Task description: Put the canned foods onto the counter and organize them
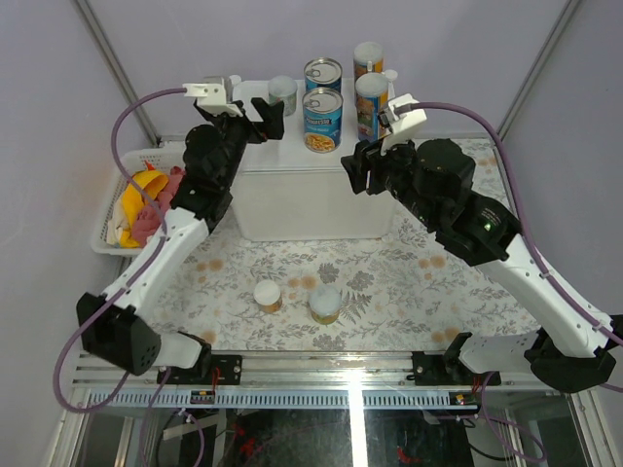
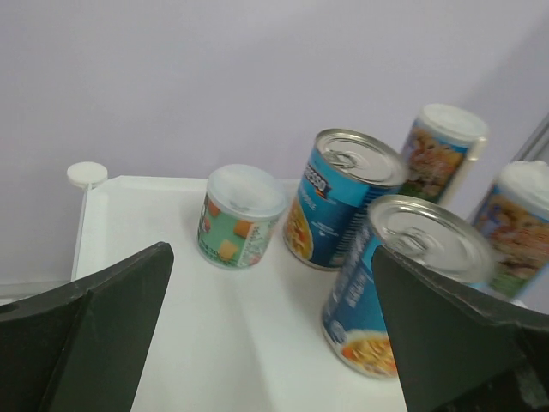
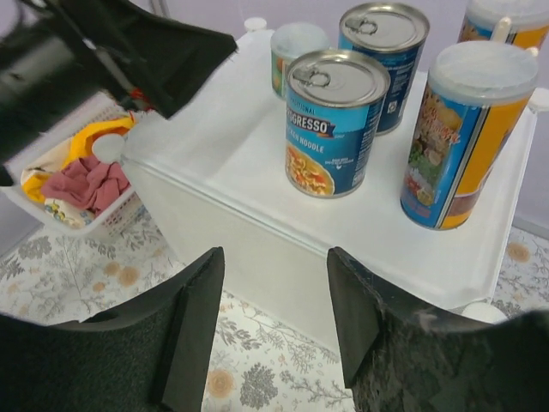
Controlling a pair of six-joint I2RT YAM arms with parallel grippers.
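A large white plastic box, the counter, sits at upper centre and carries two blue-labelled steel cans, two tall pale-lidded canisters and a small green-labelled jar. Two small white-lidded jars stand on the flower-patterned tabletop lower down. The left gripper gapes wide and empty over the counter's left end. The right gripper, jaws partly apart, holds nothing.

Pale lilac walls, grey corner poles, floral-patterned tabletop, bright glare along its near rail.
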